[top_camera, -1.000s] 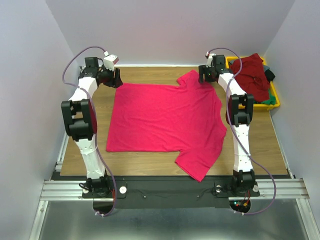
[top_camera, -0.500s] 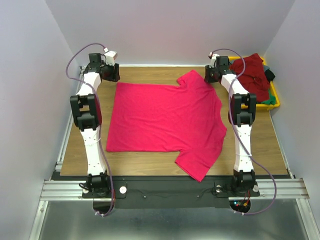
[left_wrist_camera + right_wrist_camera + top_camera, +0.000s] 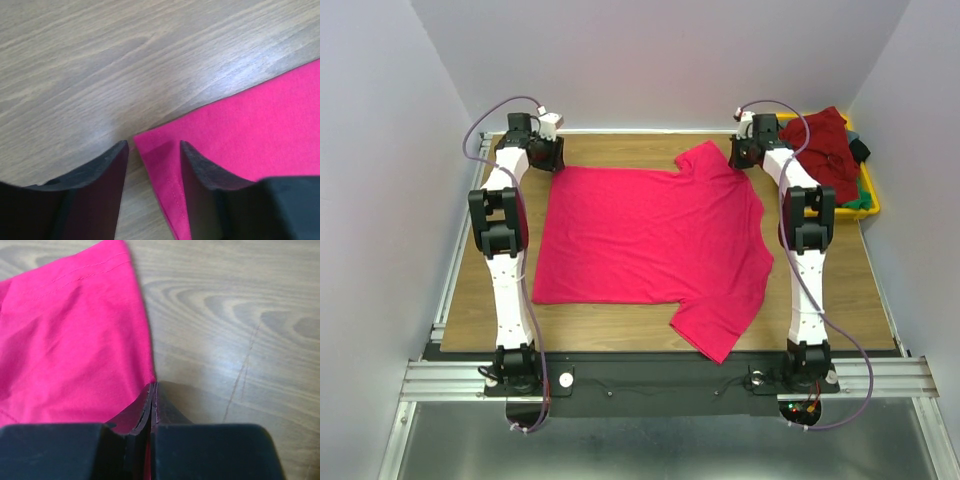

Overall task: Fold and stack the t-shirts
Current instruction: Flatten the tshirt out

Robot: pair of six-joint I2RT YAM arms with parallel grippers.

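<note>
Straddling the far hem corner of the red shirt [image 3: 650, 235], which lies flat across the desk [image 3: 600, 322], the left tool [image 3: 152, 146] stands part open, holding nothing; the right tool [image 3: 152, 389] is pinched closed on the far sleeve's edge.

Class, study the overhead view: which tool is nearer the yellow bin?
Right. The right tool, shut on the shirt's sleeve edge, sits close beside the bin. The left tool, open over the shirt's hem corner, is across the shirt from it.

Robotics lab cell, plain white walls [image 3: 660, 60], wooden table [image 3: 875, 300], aluminium rail [image 3: 450, 378], 2 bolted-down arms [image 3: 508, 290]
</note>
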